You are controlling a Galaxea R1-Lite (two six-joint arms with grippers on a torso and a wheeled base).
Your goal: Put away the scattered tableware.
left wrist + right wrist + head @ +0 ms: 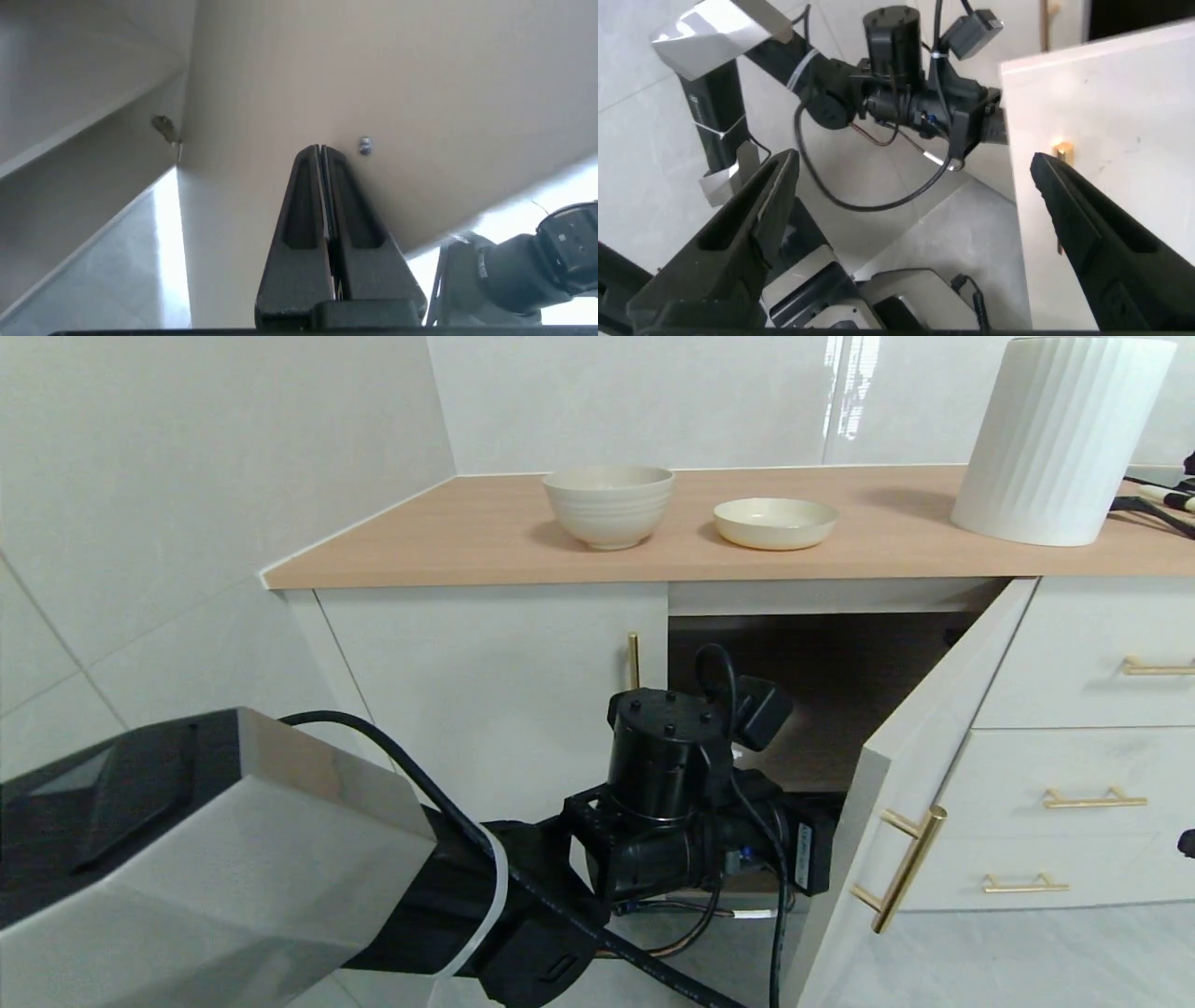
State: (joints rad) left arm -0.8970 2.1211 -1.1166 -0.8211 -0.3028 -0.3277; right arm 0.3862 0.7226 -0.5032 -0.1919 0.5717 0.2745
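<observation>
The left gripper (pixel 320 151) has its fingers pressed together, empty, tips close against the inner face of the open cabinet door (pixel 920 747). The right gripper (pixel 915 163) is spread wide, holding nothing. A ribbed bowl (pixel 609 504) and a shallow dish (pixel 775 522) sit near each other on the wooden countertop (pixel 448 537).

A tall white ribbed vessel (pixel 1060 439) stands upright at the right end of the wooden countertop (pixel 448 537), with a few dark slender items (pixel 1158 502) lying just beside it at the edge of view. Glossy pale tiles (pixel 187 476) cover the walls behind and to the left. Below the counter on the right, three white drawers (pixel 1055 756) carry brass bar handles (pixel 1083 798)
</observation>
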